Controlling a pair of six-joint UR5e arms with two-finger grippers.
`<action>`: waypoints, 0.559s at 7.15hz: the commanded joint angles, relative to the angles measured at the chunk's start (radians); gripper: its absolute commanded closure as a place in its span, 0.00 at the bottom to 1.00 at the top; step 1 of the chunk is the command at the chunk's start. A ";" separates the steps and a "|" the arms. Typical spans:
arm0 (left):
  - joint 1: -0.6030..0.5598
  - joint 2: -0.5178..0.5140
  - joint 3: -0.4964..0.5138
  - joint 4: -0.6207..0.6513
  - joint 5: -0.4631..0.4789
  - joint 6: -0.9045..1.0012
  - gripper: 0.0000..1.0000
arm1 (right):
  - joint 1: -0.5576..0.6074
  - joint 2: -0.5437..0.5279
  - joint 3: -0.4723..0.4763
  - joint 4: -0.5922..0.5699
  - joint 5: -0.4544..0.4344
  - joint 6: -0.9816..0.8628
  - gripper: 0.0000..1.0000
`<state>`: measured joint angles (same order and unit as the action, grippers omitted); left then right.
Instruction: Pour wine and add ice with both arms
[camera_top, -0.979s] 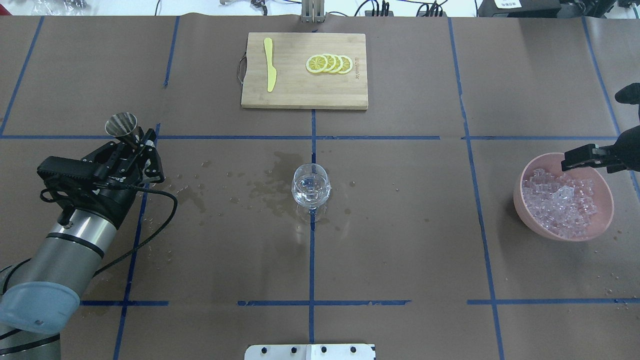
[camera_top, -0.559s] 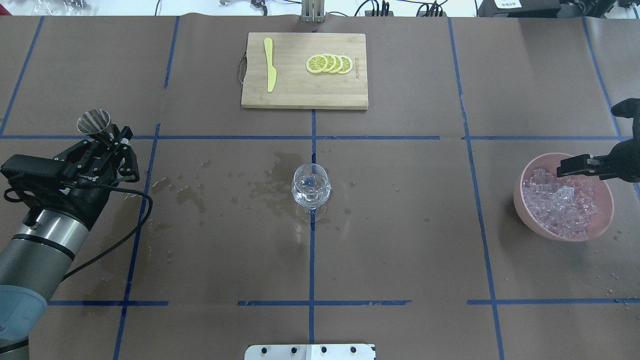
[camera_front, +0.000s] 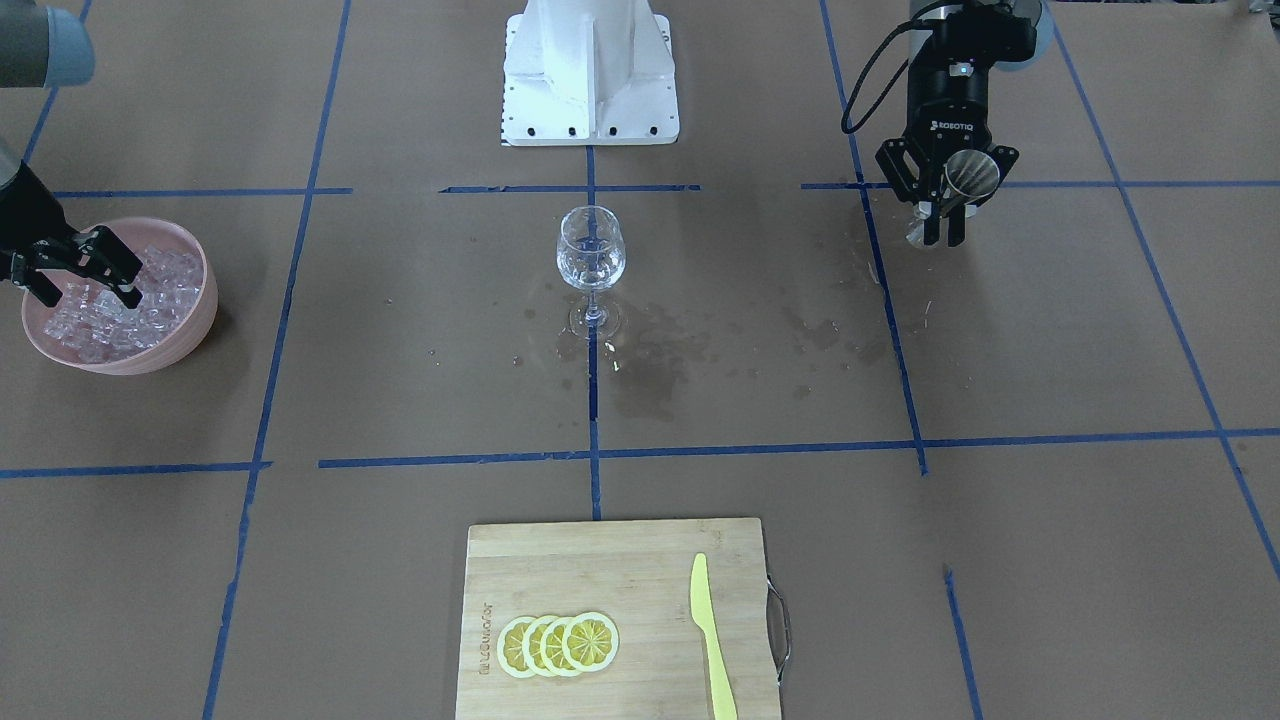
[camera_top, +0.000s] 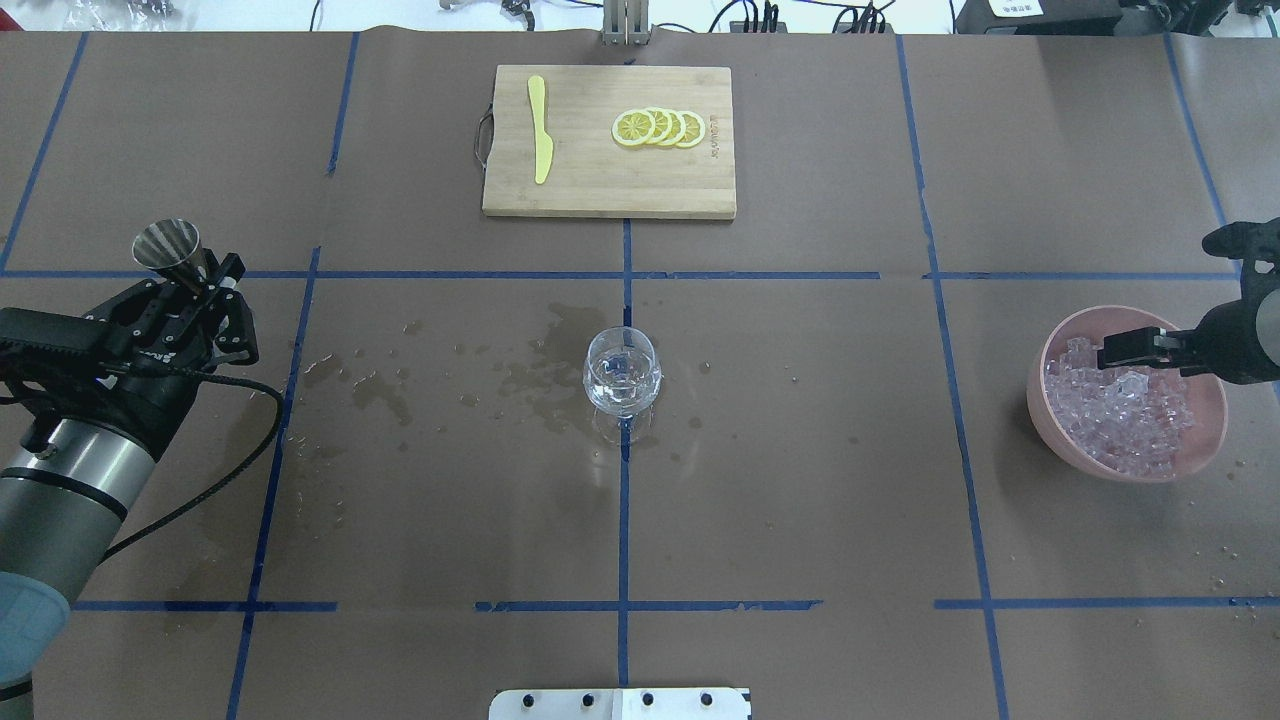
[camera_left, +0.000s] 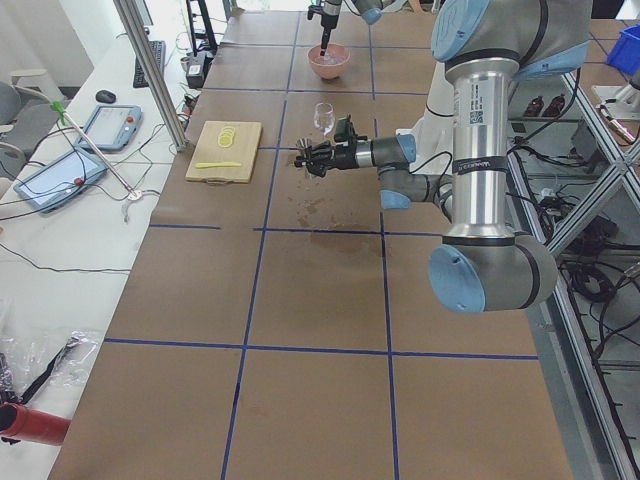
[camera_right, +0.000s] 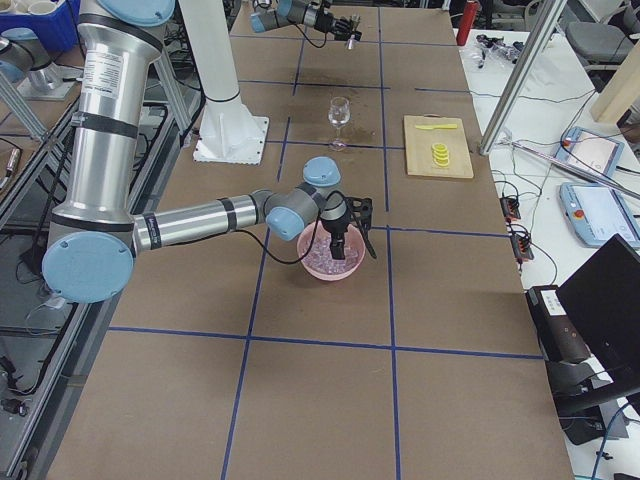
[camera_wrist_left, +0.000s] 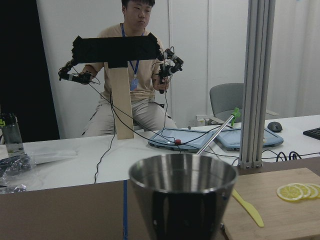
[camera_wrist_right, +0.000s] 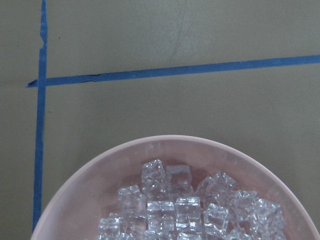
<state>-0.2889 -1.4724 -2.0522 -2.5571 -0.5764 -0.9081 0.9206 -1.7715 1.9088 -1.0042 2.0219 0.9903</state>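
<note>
A clear stemmed glass (camera_top: 621, 375) (camera_front: 590, 255) stands at the table's centre, and the wine in it shows as a little colourless liquid. My left gripper (camera_top: 190, 285) (camera_front: 945, 205), far off on the glass's left side, is shut on a steel cone cup (camera_top: 168, 245) (camera_wrist_left: 182, 195). What is inside the cup cannot be seen. The ice (camera_top: 1130, 415) (camera_wrist_right: 185, 210) is piled in a pink bowl (camera_top: 1033, 395) (camera_front: 190, 330) at the right. My right gripper (camera_top: 1130, 350) (camera_front: 80, 285) hangs open just over the ice, fingers pointing down.
A wooden cutting board (camera_top: 590, 190) lies at the far middle with a yellow knife (camera_top: 540, 130) and lemon slices (camera_top: 660, 128). Wet stains (camera_top: 545, 375) darken the paper left of the glass. A seated person (camera_wrist_left: 132, 75) is beyond the table's far edge.
My left arm has drawn back to the left with the steel cup, away from the glass. My right gripper has shifted left and down over the ice bowl.
</note>
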 joint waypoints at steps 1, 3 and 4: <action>-0.002 0.001 -0.003 0.000 -0.008 0.000 1.00 | -0.026 -0.008 0.000 0.001 0.000 0.014 0.04; -0.007 0.001 -0.011 0.000 -0.014 0.000 1.00 | -0.032 -0.013 -0.002 0.001 0.000 0.016 0.19; -0.007 0.001 -0.011 0.000 -0.014 0.000 1.00 | -0.031 -0.013 -0.007 -0.001 -0.002 0.016 0.23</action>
<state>-0.2952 -1.4711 -2.0610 -2.5571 -0.5895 -0.9081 0.8902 -1.7832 1.9057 -1.0035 2.0215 1.0058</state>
